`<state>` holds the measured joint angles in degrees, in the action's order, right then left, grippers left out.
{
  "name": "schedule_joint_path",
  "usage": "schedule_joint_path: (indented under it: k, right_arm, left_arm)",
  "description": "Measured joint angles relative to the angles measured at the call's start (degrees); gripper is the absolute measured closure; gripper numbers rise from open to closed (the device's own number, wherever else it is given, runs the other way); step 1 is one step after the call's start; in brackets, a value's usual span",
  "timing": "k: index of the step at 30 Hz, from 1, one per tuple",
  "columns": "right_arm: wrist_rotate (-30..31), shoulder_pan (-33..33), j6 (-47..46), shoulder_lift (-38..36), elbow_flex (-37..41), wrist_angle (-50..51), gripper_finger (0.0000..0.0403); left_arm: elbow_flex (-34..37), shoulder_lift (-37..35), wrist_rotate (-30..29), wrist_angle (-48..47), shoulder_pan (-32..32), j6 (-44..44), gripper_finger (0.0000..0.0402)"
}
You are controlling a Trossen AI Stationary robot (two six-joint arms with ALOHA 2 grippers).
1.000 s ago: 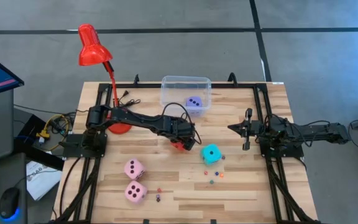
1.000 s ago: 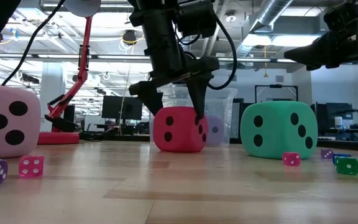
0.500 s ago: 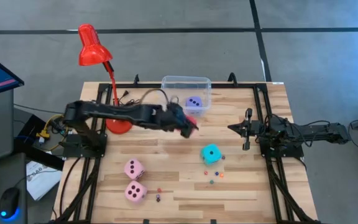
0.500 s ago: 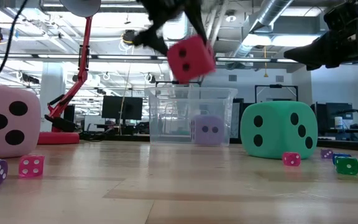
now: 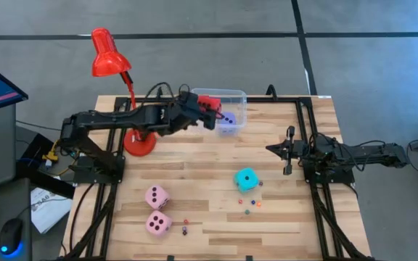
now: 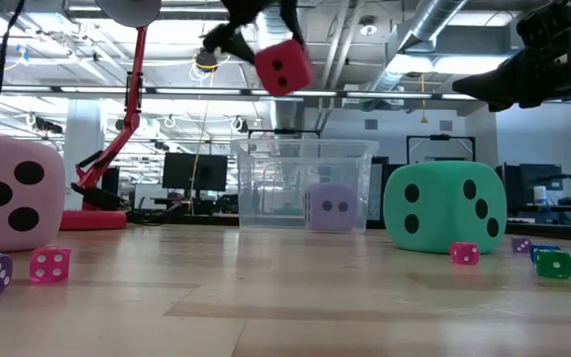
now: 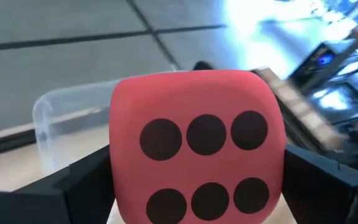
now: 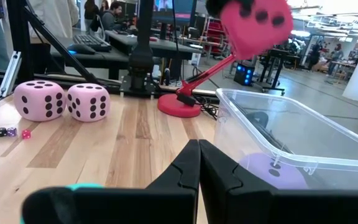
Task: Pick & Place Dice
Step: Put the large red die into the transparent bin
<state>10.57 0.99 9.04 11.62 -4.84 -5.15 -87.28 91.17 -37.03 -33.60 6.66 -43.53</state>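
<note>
The left end effector (image 5: 207,110) is holding the red die (image 5: 209,105) tight between its two fingers, high up in the air. It hangs right by the edge of the clear box (image 5: 232,94) at the back of the tabletop (image 5: 209,214). The lavender die (image 5: 227,120) is already lying inside that box.

To do this well, I think the arm should go a bit more over the middle of the box first. Then it can go down a little and let go, so the soft die does not bounce out.

The right end effector (image 5: 287,151) waits at its side, fingers shut and empty. The cyan die (image 5: 247,179) and two pink dice (image 5: 157,196) sit on the tabletop.
</note>
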Motion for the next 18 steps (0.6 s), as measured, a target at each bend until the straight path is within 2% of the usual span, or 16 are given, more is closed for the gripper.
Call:
schedule_joint_path:
  k: [5,14,18]
  right_arm:
    - [0.0,0.0,0.0,0.0,0.0,0.0,0.0403]
    - [0.0,-0.8,0.0,0.0,0.0,0.4,0.0403]
    - [0.0,-0.9,0.0,0.0,0.0,0.7,0.0403]
  left_arm:
    - [0.1,4.1,1.0,0.4,4.4,0.0,0.0036]
    - [0.1,11.7,15.0,1.2,11.6,-1.8,0.0029]
    - [0.1,13.4,18.8,1.0,12.9,-2.8,0.0028]
